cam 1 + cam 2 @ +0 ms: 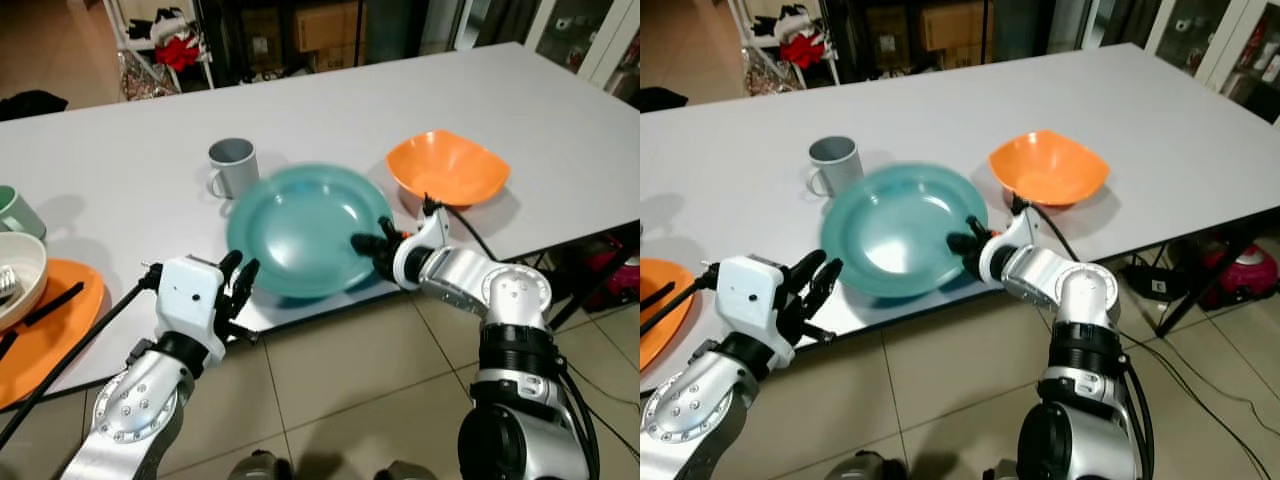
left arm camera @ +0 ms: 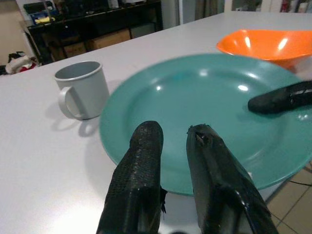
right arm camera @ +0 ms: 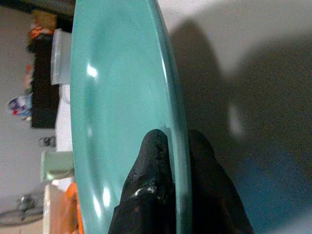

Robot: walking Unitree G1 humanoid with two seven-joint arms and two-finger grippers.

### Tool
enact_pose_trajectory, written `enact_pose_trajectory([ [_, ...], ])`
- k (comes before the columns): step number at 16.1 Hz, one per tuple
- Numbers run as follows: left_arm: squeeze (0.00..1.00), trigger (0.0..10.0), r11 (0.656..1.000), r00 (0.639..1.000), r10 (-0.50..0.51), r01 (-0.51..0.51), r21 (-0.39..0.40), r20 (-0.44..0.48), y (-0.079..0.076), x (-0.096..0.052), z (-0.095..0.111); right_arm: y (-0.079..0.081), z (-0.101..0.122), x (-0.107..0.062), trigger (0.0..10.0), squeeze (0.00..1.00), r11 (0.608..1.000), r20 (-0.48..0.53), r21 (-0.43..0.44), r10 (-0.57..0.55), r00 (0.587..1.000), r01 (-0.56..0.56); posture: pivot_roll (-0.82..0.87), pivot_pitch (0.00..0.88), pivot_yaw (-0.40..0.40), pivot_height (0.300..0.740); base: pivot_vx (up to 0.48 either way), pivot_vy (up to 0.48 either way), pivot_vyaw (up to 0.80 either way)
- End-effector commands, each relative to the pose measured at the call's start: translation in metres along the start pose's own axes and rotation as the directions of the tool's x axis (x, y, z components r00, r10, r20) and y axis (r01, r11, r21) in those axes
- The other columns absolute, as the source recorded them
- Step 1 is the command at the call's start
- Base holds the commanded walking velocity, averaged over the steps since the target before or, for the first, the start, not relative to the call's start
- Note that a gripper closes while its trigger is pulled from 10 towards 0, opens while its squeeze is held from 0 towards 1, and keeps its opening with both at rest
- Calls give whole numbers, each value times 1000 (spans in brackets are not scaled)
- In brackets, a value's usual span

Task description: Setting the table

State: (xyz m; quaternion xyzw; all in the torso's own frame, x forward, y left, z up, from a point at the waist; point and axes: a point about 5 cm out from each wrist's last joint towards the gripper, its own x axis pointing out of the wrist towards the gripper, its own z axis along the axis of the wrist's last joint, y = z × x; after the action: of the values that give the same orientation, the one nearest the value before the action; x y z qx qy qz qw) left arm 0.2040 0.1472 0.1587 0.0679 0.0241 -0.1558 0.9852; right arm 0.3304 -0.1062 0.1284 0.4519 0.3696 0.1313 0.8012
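A wide teal plate (image 1: 300, 225) is held up above the white table (image 1: 400, 90) close to its front edge. My right gripper (image 1: 372, 245) is shut on the plate's right rim, one finger on top and one beneath, as the right wrist view shows at the teal plate (image 3: 117, 97). My left gripper (image 1: 240, 272) hovers just short of the plate's near-left rim, its fingers (image 2: 139, 165) slightly apart and holding nothing. A grey mug (image 1: 233, 165) stands right behind the plate on the left. An orange bowl (image 1: 447, 167) sits behind it on the right.
At the table's left end an orange plate (image 1: 60, 320) carries a white bowl (image 1: 20, 275) and a black utensil (image 1: 50, 305), with a green mug (image 1: 15, 212) behind. Tiled floor (image 1: 340, 400) lies below the front edge. Shelves and boxes stand beyond the far edge.
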Motion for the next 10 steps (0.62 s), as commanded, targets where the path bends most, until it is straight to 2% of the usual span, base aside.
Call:
enact_pose_trajectory([
  [1,0,10000,1000,1000,-25,25,-1,-4,-3,-1,1,10,9,-1,10000,0,1000,39,-5,11,999,-10,-51,71,35,740,0,0,0],
  [4,0,10000,998,998,-55,55,-11,-14,-7,-2,1,5,17,2,10000,0,997,91,27,-80,993,78,-54,76,34,740,0,0,0],
  [9,0,10000,997,997,-71,71,-13,-29,-9,-4,0,8,20,10,10000,0,993,102,64,-103,990,96,-49,90,35,740,0,0,0],
  [10,0,10000,997,997,-74,73,-11,-31,-9,-4,0,12,18,14,10000,749,994,82,66,-92,992,87,-46,92,36,740,0,0,0],
])
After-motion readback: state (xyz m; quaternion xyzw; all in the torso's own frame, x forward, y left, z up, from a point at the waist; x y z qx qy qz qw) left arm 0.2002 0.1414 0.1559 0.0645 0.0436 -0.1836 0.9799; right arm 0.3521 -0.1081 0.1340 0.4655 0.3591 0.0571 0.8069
